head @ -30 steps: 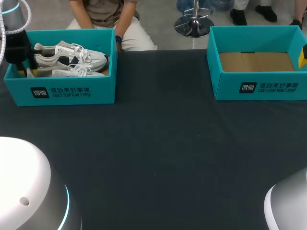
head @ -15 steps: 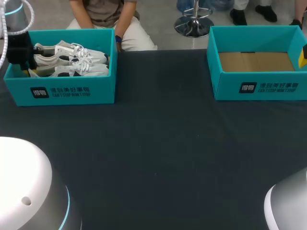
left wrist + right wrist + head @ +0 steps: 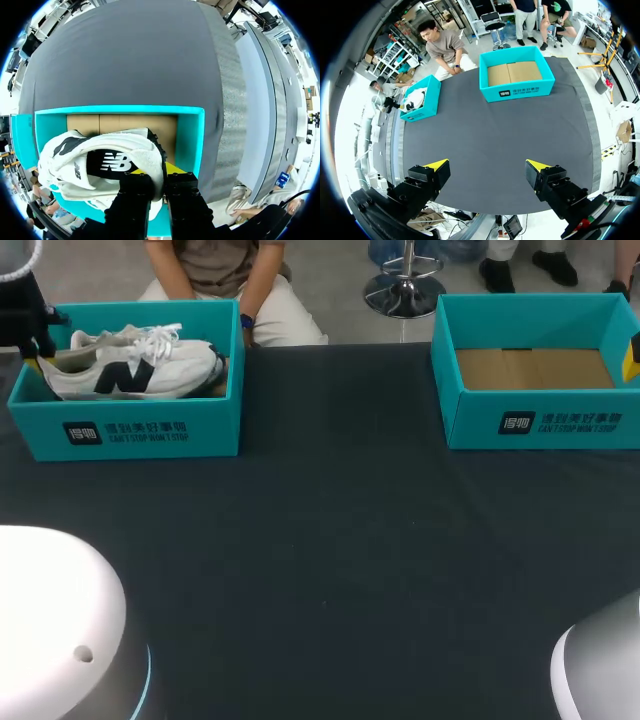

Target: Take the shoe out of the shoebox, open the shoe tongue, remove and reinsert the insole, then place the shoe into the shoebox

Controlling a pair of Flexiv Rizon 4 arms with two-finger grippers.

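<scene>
Left wrist view: left tool [image 3: 159, 181] pinches logo-marked shoe [image 3: 100, 160] over printed shoebox [image 3: 125, 430]; right tool [image 3: 490, 166] spread.

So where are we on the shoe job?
Step one in hand, nothing finished. Left gripper is shut on the white sneaker at its heel; the sneaker isn't clear of the left shoebox yet. Right gripper is open over the table. To do: tongue, insole out and back, reboxing.

Teal cardboard shoebox [image 3: 125, 428] at far left corner of black cloth-covered table [image 3: 330, 570]. White fabric sneaker [image 3: 130, 368] in it, heel at box's left end, pinched by left gripper [image 3: 157, 181]. Second teal cardboard shoebox [image 3: 540, 422] at far right corner.
</scene>
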